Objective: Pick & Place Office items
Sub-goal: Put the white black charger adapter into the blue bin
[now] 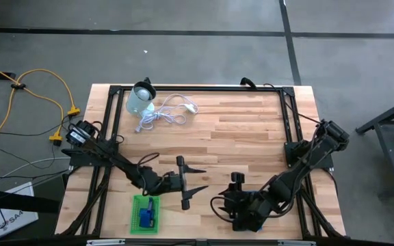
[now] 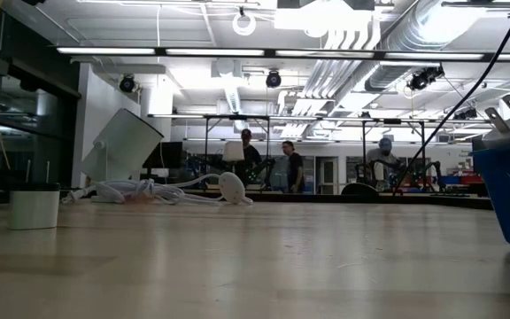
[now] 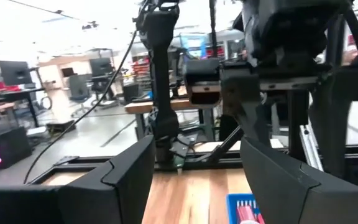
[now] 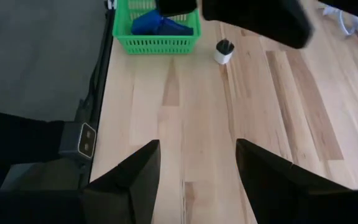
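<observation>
wood table [image 1: 238, 130] in an open workshop | left claw [image 1: 185, 183] wide open, holds nothing, just right of green basket [image 1: 145, 213] | right claw [image 4: 197, 165] open, empty, raised near front edge | blue items [image 1: 147, 216] in basket | small white-and-black piece [image 4: 224, 52] beside basket | white cable [image 1: 166, 113] and pale container [image 1: 141, 101] at far side

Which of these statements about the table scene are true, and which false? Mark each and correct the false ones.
1. The green basket holds blue items. True.
2. The white cable lies inside the basket. False: it lies on the bare table, far from the basket, beside the pale container.
3. The left gripper is open. True.
4. The right gripper grips a red block. False: it is open and empty.
</observation>
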`<state>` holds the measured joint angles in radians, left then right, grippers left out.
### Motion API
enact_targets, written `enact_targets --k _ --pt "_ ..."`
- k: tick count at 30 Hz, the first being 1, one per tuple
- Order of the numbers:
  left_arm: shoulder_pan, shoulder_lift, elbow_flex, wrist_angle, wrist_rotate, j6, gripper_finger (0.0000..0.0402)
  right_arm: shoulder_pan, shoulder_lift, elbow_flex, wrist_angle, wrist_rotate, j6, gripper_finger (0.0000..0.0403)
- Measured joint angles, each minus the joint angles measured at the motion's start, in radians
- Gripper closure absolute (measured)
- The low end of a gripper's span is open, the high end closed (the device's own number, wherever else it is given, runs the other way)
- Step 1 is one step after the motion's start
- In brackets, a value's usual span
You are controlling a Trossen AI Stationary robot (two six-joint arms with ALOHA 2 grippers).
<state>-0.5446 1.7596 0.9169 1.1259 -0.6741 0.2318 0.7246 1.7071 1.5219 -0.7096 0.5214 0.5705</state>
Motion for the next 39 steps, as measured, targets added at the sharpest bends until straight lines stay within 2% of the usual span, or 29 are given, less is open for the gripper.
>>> enact_targets --k 7,19,26,31,39 --pt "-0.044 -0.006 0.000 -0.075 -0.045 -0.079 0.0171 -0.001 -0.008 0.000 0.001 0.029 0.000 0.0206" --pt "-0.040 -0.236 0.000 -0.687 -0.041 -0.391 0.0171 -0.003 -0.007 0.000 0.002 0.031 0.000 0.0206" --pt "0.017 -0.361 0.000 -1.106 -0.026 -0.681 0.0171 -0.047 -0.007 0.000 0.017 0.064 0.008 0.0206" --pt "0.071 -0.389 0.000 -1.249 0.138 -0.768 0.0171 -0.110 -0.008 0.000 0.003 0.042 0.008 0.0206" --pt "0.124 -0.400 0.005 -1.413 0.284 -0.849 0.0171 -0.181 -0.043 0.000 -0.119 0.000 0.022 0.0206"
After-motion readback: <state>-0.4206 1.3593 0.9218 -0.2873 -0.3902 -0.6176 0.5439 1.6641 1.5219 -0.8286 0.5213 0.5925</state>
